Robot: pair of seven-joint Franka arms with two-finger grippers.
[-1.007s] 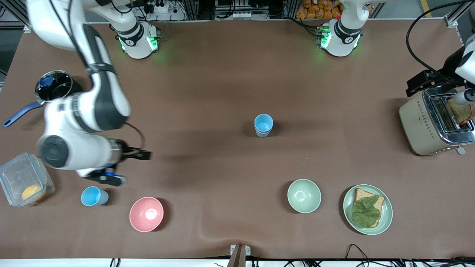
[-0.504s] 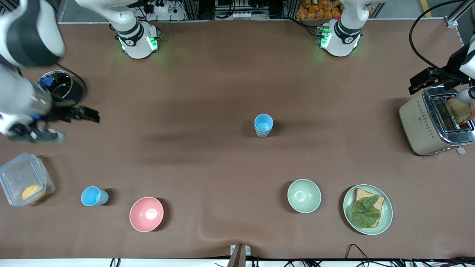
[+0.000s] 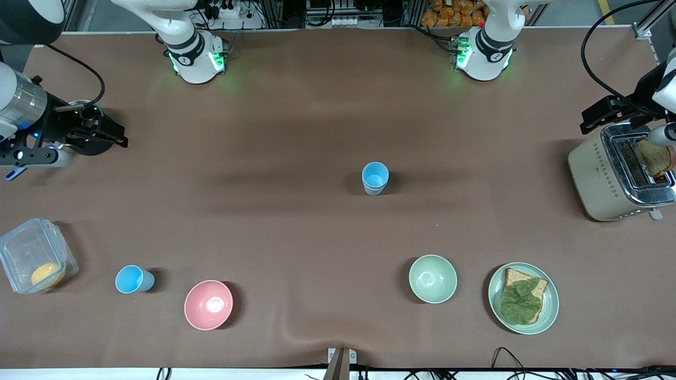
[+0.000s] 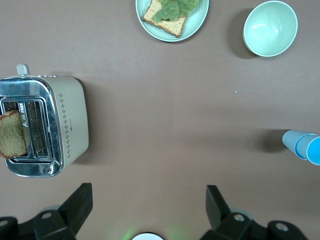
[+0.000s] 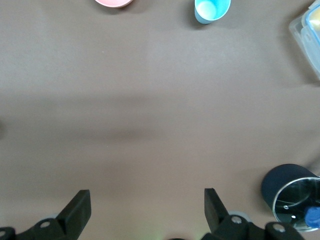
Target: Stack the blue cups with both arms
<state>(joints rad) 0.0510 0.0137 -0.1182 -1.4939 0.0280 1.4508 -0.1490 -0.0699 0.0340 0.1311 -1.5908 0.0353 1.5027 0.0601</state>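
Note:
A sky-blue cup [image 3: 134,279] stands upright near the front camera at the right arm's end of the table, beside the pink bowl; it also shows in the right wrist view [image 5: 210,10]. A stack of two blue cups [image 3: 375,178] stands upright in the middle of the table and shows at the edge of the left wrist view [image 4: 300,145]. My right gripper [image 3: 119,134] is open and empty, high over the dark pot, well away from the cups; it shows in its wrist view [image 5: 146,210]. My left gripper [image 3: 586,122] is open and empty over the toaster's end of the table; it shows in its wrist view [image 4: 148,205].
A dark pot [image 5: 290,195] with a glass lid, a clear box [image 3: 34,261] and a pink bowl [image 3: 208,304] are at the right arm's end. A pale green bowl [image 3: 432,278], a plate [image 3: 552,311] with bread and lettuce and a toaster [image 3: 607,179] holding toast are at the left arm's end.
My right arm has swung up and away from the sky-blue cup, toward the pot at its end of the table. The cups and the left arm have not moved.

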